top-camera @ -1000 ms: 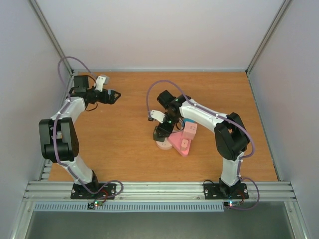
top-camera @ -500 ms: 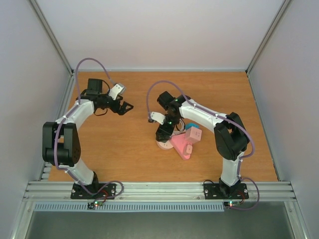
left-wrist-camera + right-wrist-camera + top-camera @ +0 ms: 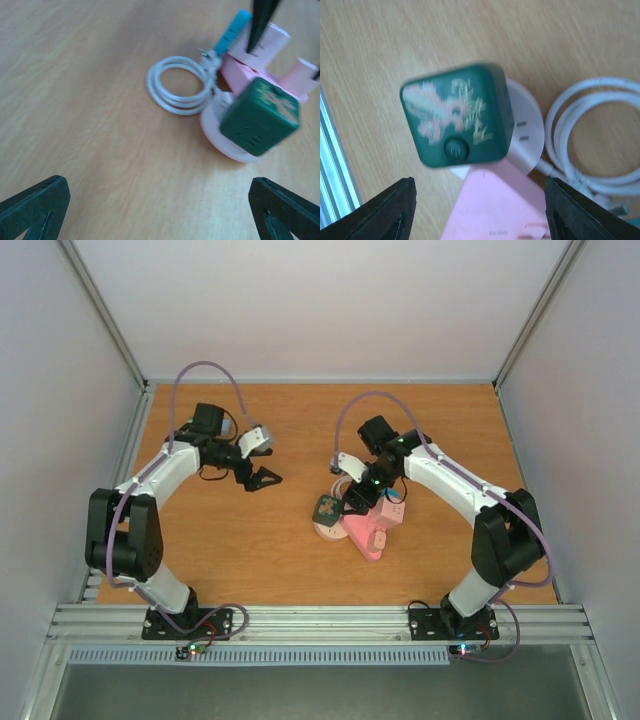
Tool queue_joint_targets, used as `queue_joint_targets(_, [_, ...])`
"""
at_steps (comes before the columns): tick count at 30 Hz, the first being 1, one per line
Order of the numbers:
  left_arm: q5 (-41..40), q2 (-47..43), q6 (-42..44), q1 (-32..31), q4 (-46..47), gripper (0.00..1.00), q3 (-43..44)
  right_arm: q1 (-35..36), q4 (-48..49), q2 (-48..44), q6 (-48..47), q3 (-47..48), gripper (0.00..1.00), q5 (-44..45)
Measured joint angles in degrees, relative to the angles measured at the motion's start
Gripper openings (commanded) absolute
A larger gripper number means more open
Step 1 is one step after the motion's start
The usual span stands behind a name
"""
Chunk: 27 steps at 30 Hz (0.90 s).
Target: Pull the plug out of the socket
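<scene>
A dark green cube plug (image 3: 327,508) with a pink print and a round button sits on a white round socket (image 3: 322,531). It also shows in the left wrist view (image 3: 260,116) and the right wrist view (image 3: 460,117). My right gripper (image 3: 357,500) hangs open just right of and above the cube, touching nothing; in its own view (image 3: 480,210) the fingers straddle the cube and the pink strip. My left gripper (image 3: 265,478) is open and empty over bare table left of the socket (image 3: 220,127), a good way off.
A pink power strip (image 3: 365,532) with a pink plug (image 3: 391,511) lies against the round socket's right side. A coiled white cable (image 3: 180,85) lies behind the socket, beside a blue piece (image 3: 232,30). The walls stand far off.
My left arm has swung right and nearer, toward the sockets. My right arm has drawn back up and to the right, uncovering the green cube.
</scene>
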Motion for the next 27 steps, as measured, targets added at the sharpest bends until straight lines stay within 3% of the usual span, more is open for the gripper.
queue_joint_targets(8, [0.9, 0.0, 13.3, -8.8, -5.6, 1.00, 0.0, -0.9, 2.3, -4.4, -1.8, -10.9, 0.49, 1.2])
queue_joint_targets(27, [0.5, 3.5, 15.0, -19.0, 1.8, 0.88, -2.3, -0.8, 10.7, -6.3, -2.5, -17.2, 0.46, 5.4])
